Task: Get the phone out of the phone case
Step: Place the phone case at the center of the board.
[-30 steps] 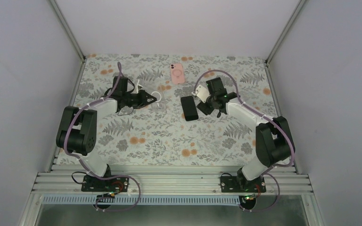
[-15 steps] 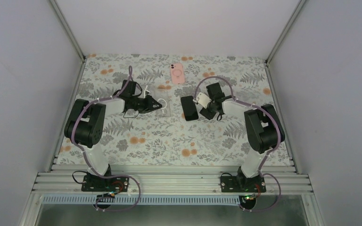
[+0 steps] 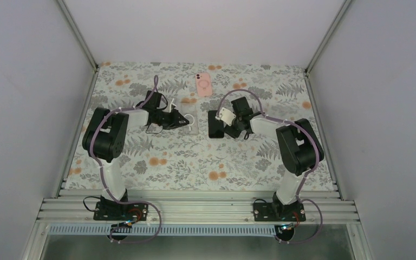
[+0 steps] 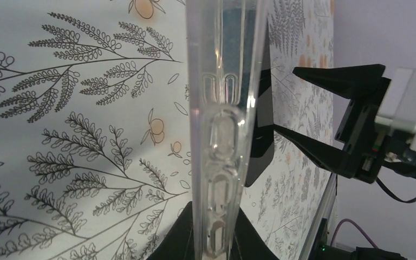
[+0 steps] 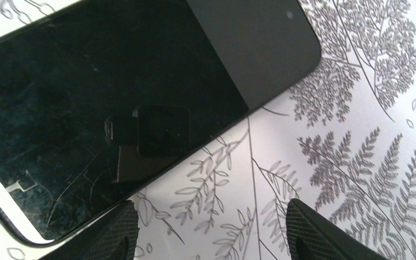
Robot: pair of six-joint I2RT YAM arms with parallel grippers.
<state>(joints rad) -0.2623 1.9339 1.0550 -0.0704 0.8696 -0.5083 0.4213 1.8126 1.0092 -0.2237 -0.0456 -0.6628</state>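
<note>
The phone [image 3: 215, 124] lies on the table [image 3: 195, 162] just right of the phone case [image 3: 190, 116], a second phone [image 3: 203, 84] behind near the far edge.

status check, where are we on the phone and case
Left end effector shut on clear case. Right end effector open over black phone, bare, lying flat. Nothing blocking.

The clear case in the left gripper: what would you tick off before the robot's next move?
1. Phone out of case: the black phone lies bare on the table, apart from the clear case. Ok.
2. Left gripper grip: shut on the case, which it holds edge-on. Ok.
3. Right gripper free: open above the phone, holding nothing. Ok.
4. Case lifted off the table: cannot tell.
5. Pink phone out of the way: far side, apart from both arms. Ok.
</note>
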